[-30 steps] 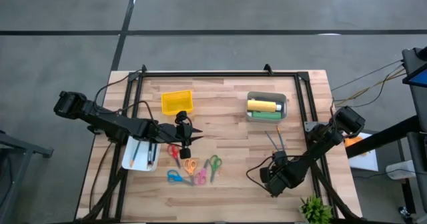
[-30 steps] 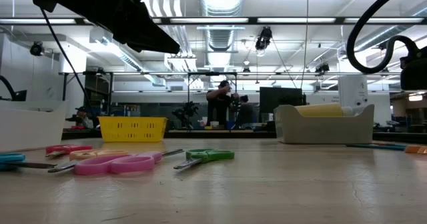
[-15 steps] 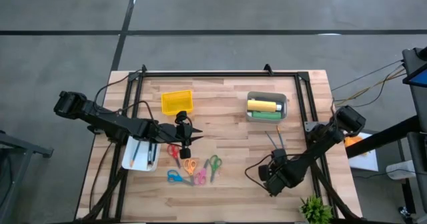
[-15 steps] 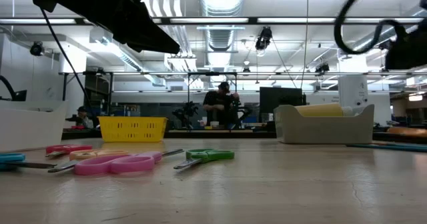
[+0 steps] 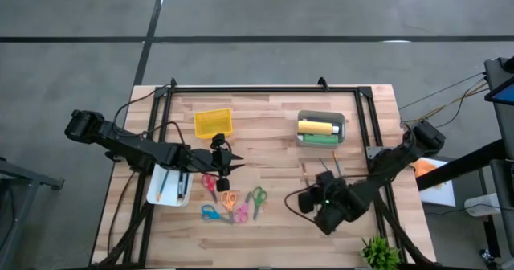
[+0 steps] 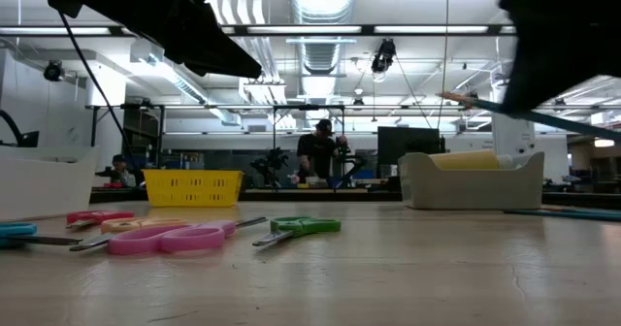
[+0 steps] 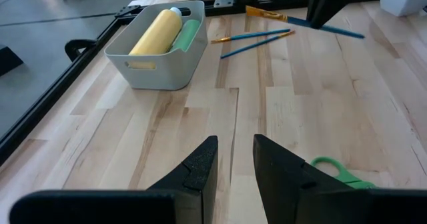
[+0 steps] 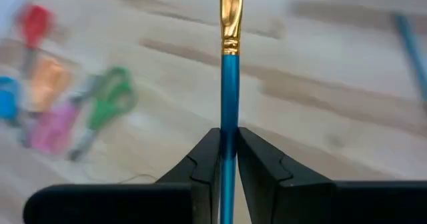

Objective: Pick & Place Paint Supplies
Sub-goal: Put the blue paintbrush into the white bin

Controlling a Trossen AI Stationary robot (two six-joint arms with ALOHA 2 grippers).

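Since the earlier frame, right pincer (image 8: 229, 159) has lifted a teal brush (image 8: 229, 84), clamped on its shaft, above the desk (image 5: 281, 153) near the bin (image 5: 321, 130). Carry it level; left pincer (image 7: 233, 161) waits apart.

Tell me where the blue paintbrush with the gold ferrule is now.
The blue paintbrush is clamped in the right gripper, lifted above the table's right side, near the two brushes lying on the wood beside the grey bin.

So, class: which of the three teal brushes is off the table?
The brush clamped in the right gripper; the other two brushes lie on the wood.
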